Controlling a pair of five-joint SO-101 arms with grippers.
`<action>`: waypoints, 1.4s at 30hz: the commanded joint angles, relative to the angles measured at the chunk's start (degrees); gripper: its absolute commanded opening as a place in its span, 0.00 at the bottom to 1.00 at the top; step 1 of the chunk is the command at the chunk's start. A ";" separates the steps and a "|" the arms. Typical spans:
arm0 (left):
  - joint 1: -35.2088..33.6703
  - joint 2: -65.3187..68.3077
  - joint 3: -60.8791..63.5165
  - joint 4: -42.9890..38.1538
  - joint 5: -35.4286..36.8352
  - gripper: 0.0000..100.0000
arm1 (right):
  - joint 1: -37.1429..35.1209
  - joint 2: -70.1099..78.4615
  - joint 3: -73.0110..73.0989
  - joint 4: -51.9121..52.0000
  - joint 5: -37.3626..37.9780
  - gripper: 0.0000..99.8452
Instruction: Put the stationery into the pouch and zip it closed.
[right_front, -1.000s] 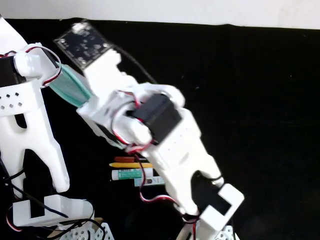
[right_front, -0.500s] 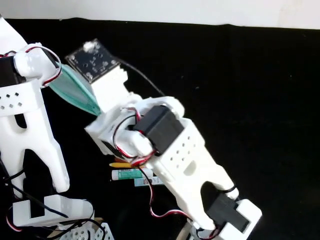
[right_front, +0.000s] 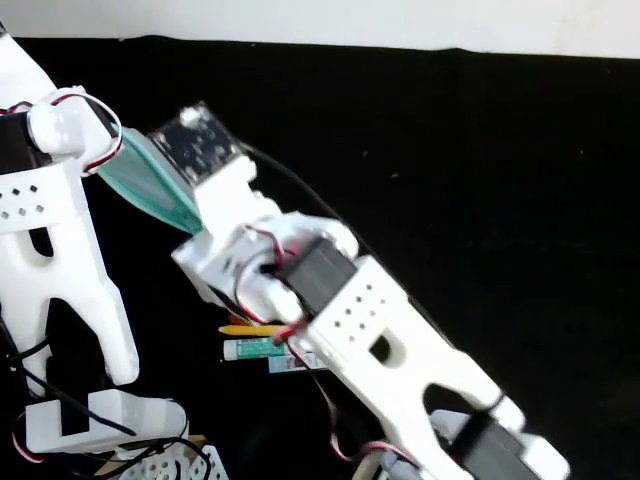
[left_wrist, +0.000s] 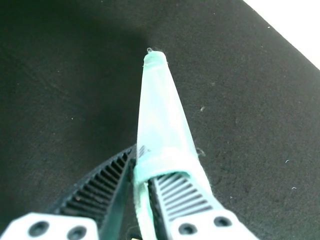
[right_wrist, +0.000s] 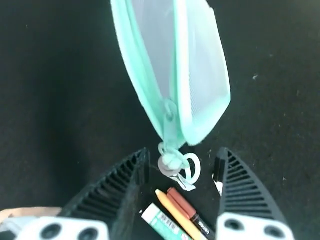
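Arms meet over the left side of the black table (right_front: 480, 150). Left arm (right_front: 60, 220) stands upright at the table's edge. Left gripper (left_wrist: 141, 165) is clamped tight on one end of the pouch (left_wrist: 162, 120), holding it out over the table, pointing away from the wrist. Right arm (right_front: 360, 330) stretches diagonally across from the near right, and its wrist lies over the pouch's other end. Right gripper (right_wrist: 182, 152) is spread wide and holds nothing. Its fingers stand on either side of the zip pull (right_wrist: 175, 165), apparently without touching it.

Pouch is pale green, see-through mesh, narrow and seen edge-on. The zip pull dangles from the end nearest the right gripper.

Stationery lies outside the pouch, on the table below the right gripper: a yellow pencil (right_wrist: 172, 212), a brown marker (right_wrist: 187, 210) and a white and green stick (right_wrist: 160, 220), side by side and close together. In the high view the right arm covers part of them.
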 joint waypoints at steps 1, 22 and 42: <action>-0.31 -0.75 -2.24 0.26 -0.35 0.01 | 0.48 -7.52 11.03 -7.60 0.53 0.22; -0.13 -0.75 -2.24 0.00 -0.53 0.01 | 0.40 -4.97 14.37 -19.74 0.18 0.22; -0.13 -0.75 -2.24 0.09 -0.53 0.01 | 1.10 0.75 14.73 -29.41 2.20 0.11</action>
